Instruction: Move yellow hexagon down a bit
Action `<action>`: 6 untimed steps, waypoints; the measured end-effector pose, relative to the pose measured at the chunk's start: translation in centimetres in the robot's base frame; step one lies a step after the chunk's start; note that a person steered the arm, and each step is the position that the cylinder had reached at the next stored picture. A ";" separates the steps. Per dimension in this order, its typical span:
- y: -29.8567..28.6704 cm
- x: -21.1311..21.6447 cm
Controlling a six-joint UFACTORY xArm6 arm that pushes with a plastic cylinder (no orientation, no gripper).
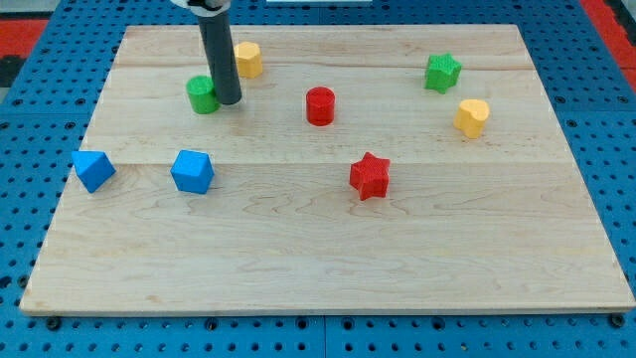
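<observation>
The yellow hexagon [247, 59] sits near the view's top left on the wooden board [328, 249]. My tip [228, 100] rests on the board just below and left of the hexagon, apart from it. A green cylinder [202, 94] stands right beside the tip on its left, partly hidden by the rod.
A red cylinder [320, 105] is at the top middle, a red star [370, 176] at the centre. A green star [442, 72] and a yellow heart-like block [473, 116] are at the top right. Two blue blocks [93, 169] [192, 171] lie at the left.
</observation>
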State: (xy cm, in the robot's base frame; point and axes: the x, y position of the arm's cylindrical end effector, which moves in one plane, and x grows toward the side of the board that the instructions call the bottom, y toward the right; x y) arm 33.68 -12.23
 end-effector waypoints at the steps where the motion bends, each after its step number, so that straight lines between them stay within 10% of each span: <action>1: -0.5 -2.5; 4: 0.2 -10.6; 6: 1.9 -7.9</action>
